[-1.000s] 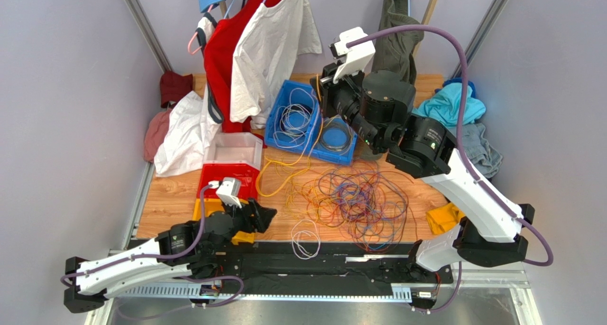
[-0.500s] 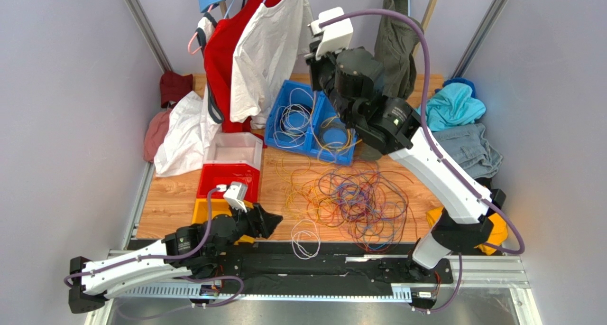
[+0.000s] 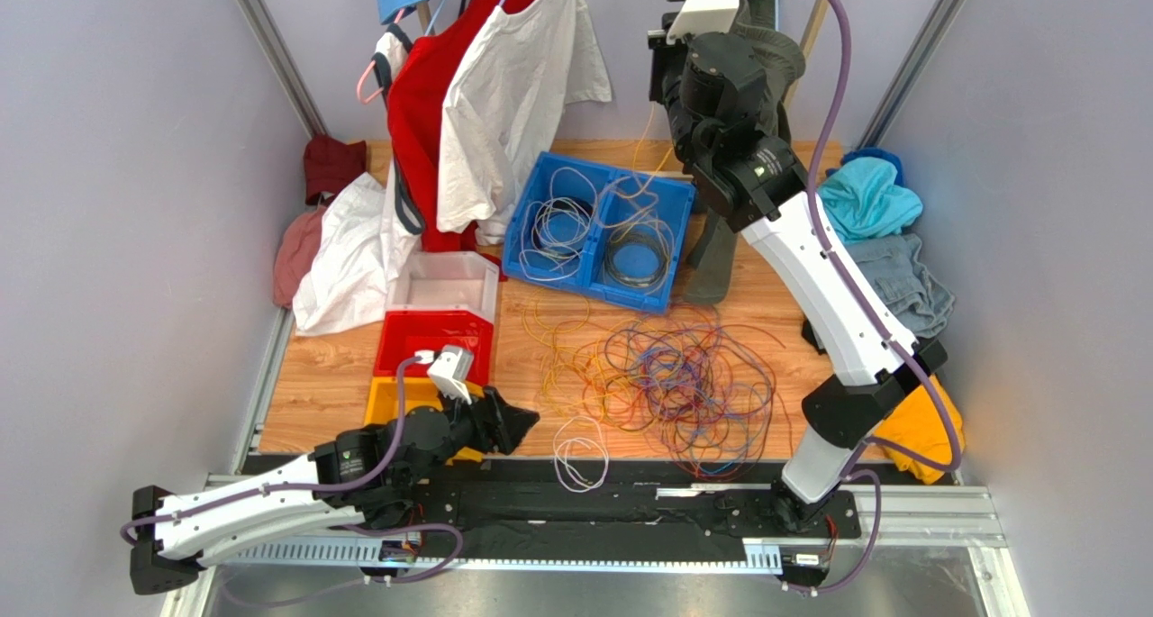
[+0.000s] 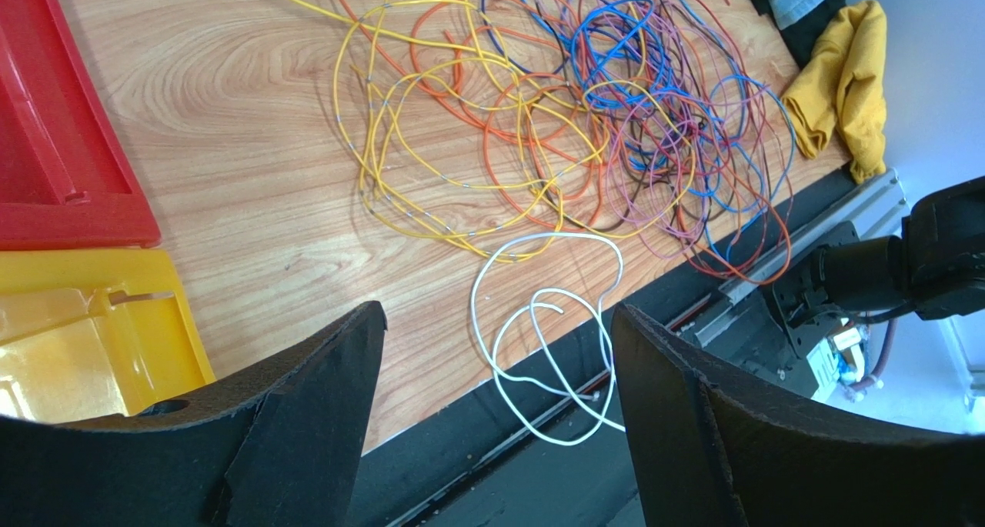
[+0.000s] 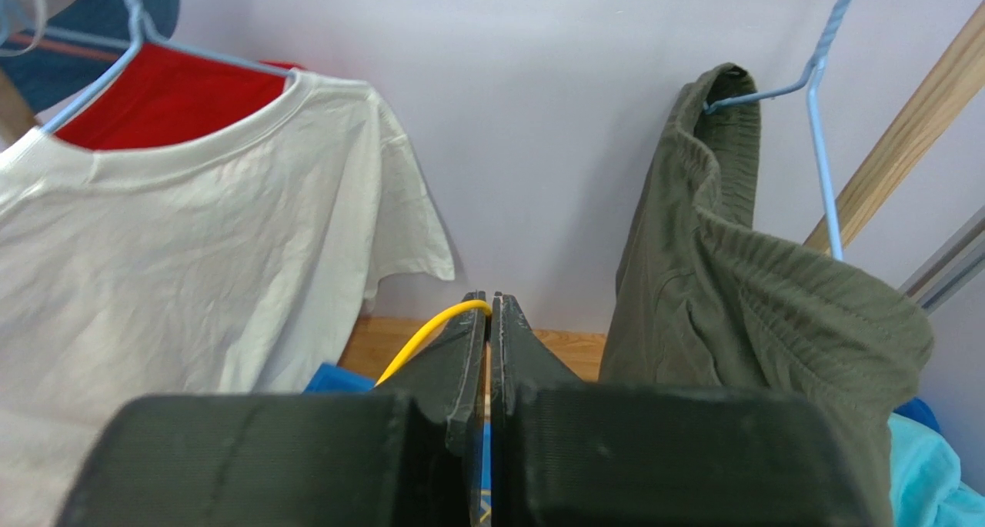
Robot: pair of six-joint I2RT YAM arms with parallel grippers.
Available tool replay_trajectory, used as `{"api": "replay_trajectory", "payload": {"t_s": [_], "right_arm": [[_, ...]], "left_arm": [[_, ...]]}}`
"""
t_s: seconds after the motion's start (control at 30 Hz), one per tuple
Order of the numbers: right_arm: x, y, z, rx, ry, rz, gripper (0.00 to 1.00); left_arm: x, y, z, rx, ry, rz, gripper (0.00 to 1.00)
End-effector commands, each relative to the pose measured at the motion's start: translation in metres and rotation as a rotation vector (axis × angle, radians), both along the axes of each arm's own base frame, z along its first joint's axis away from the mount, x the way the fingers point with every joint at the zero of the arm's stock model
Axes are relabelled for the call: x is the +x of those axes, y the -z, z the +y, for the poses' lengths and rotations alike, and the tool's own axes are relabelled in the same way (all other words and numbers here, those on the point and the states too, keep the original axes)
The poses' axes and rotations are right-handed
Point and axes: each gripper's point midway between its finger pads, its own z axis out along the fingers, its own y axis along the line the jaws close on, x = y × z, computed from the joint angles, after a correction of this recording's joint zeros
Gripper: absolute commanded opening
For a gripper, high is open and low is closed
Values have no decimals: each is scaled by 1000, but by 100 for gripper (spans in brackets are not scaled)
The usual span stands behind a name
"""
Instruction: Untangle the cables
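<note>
R claw [image 5: 490,303] is clenching thin yellow wire [image 5: 430,329]; L claw [image 4: 497,317] is hovering released above white wire loop [image 4: 546,300]. Multicolour wire tangle [image 4: 624,123] ahead of L claw is mostly waiting: early stage, imo.

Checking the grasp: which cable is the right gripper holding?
The yellow cable, pinched in the shut right gripper and held up high. The tangle of orange, blue and purple ones lies on the table, untouched.
</note>
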Motion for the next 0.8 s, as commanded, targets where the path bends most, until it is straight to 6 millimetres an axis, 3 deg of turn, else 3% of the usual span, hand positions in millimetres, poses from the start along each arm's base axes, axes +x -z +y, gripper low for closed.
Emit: {"api": "replay_trajectory", "payload": {"t_s": [0.0, 0.13, 0.23, 0.27, 0.33, 0.4, 0.6, 0.77], "right_arm": [[15, -28, -13, 85, 21, -99, 0], [34, -9, -15, 97, 11, -79, 0], [47, 26, -7, 88, -18, -28, 0], [52, 48, -1, 81, -39, -5, 0], [58, 62, -1, 117, -51, 9, 0], [63, 90, 5, 122, -73, 55, 0], [73, 129, 24, 125, -139, 134, 0], [87, 203, 20, 52, -76, 288, 0]], "left_arm": [[1, -11, -2, -18, -1, -9, 80], [2, -9, -2, -13, -7, -3, 80], [2, -7, -3, -7, -10, 5, 80], [2, -7, -4, -10, -10, 6, 80], [2, -5, -5, -2, -6, 11, 80], [2, -5, -6, 2, -6, 15, 80], [3, -2, -7, 12, -7, 15, 80], [2, -2, -8, 11, -3, 16, 80]]}}
